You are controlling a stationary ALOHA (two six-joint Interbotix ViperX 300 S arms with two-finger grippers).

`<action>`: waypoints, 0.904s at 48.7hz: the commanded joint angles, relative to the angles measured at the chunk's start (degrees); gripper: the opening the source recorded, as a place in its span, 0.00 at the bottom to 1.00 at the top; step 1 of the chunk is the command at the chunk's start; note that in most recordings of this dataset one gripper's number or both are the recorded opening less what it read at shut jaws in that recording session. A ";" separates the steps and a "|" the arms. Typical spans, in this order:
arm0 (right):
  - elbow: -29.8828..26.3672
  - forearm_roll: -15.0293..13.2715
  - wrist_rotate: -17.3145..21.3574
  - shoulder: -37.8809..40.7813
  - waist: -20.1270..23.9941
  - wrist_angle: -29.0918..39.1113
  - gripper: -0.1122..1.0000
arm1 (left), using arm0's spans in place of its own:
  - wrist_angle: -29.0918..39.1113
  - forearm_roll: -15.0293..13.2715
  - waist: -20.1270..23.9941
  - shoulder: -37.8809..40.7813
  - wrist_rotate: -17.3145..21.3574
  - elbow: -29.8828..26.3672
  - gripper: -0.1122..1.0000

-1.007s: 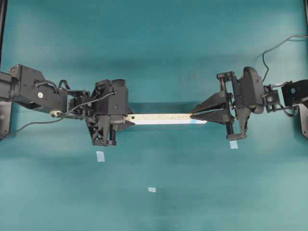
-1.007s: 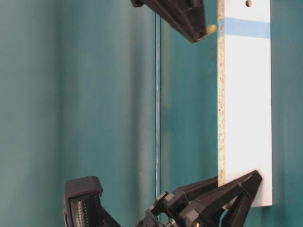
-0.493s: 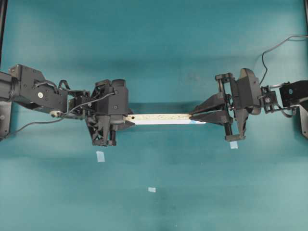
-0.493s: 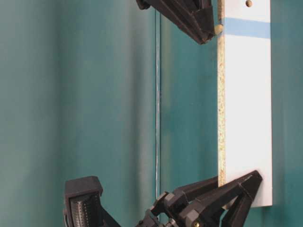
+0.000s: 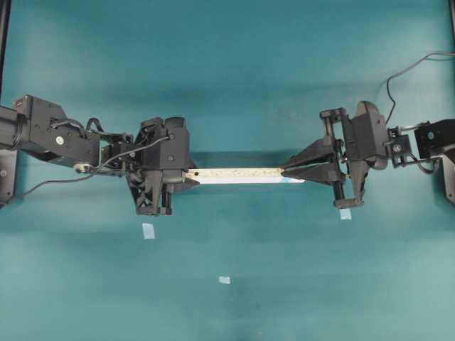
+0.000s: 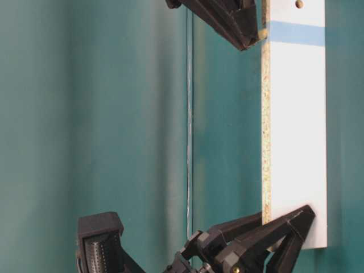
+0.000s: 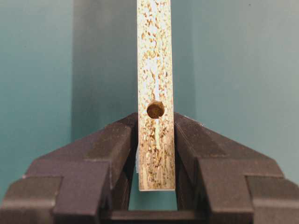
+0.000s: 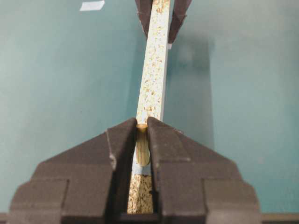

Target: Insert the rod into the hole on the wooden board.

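Gripping the unmarked end of the wooden board (image 5: 238,174), the left pincer (image 5: 186,175) is seen at the left of the overhead view, its jaws narrow and clamped on the board's two white faces so that the strip is held edge-up above the bench (image 5: 227,71). In the left wrist view an empty dark hole is shown in the speckled edge just beyond the jaws; that one sits at the unmarked end and is not the target.

Further right, at the end crossed by the light-blue mark (image 6: 297,33), the right pincer (image 5: 284,170) is found closed on the rod (image 8: 142,147), which is pinched upright between the jaws with its top just showing. Compared with a second ago, when the rod's tip stood a little apart from the speckled edge in the table-level view, the tip (image 6: 262,34) has been brought against that edge beside the blue mark; over the last half second hardly anything has shifted. The hole meant for the rod cannot be made out under the jaws, so it cannot be told whether the rod has entered or is only pressed to the edge. By judgement, the insertion is at the point of contact and alignment is what matters next.

A plain teal covering is spread over the bench, with three small pale tape squares (image 5: 148,230) stuck on it; cables are visible at the right edge
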 commanded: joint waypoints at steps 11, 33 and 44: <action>0.18 0.53 0.26 -1.23 0.09 1.32 0.21 | -0.18 -0.09 -0.44 -1.41 0.09 -0.53 0.40; 2.11 0.35 0.09 -4.57 0.70 5.10 0.21 | -0.09 -0.09 -0.44 -1.41 0.00 -0.44 0.40; 2.90 0.35 0.00 -5.71 0.70 6.77 0.21 | -0.18 -0.09 -0.44 -1.41 0.09 -0.62 0.40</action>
